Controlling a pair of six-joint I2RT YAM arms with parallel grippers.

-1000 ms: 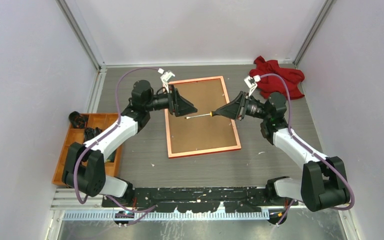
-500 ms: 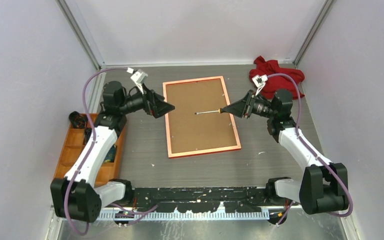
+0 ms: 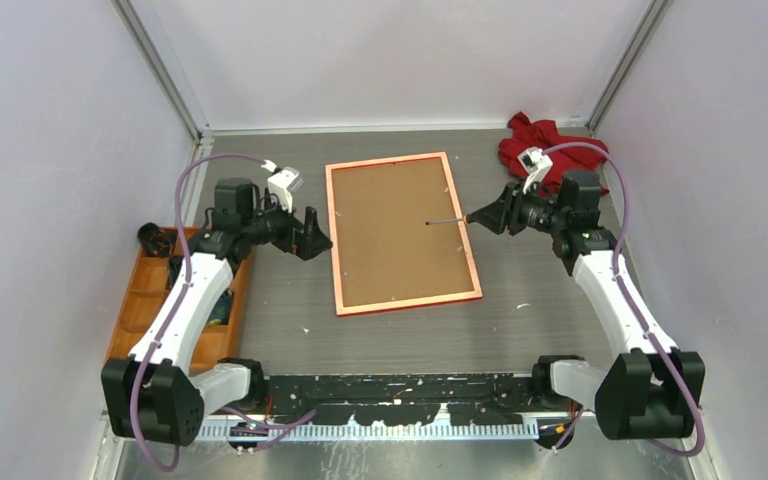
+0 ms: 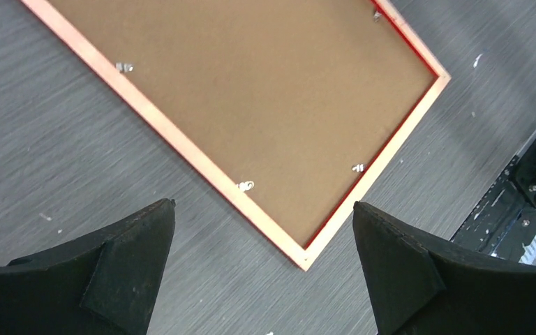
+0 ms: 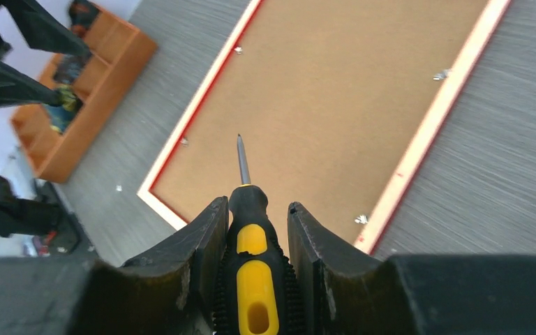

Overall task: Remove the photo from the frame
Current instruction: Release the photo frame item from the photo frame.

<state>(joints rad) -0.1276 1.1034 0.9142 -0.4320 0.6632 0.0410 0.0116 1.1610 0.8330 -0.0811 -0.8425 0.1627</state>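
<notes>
**Change.** Left gripper [image 3: 315, 238]: withdrawn from over the thin red rectangular frame [image 3: 333, 245] to just left of it, fingers spread, holding nothing. Right gripper [image 3: 472, 218]: pulled back to the right rim, clamped on a yellow-and-black screwdriver [image 5: 251, 244], tip over the plain brown backing board [image 3: 400, 230].

**Task.** Frame face down, mid-table. Photo hidden beneath the board. Small metal tabs [image 4: 244, 185] probably unbent next.

**Surroundings.** Grey wood-grain table [image 3: 520, 290]; orange compartment tray [image 3: 140, 300] left; crumpled red cloth [image 3: 550, 150] far right; white walls.
</notes>
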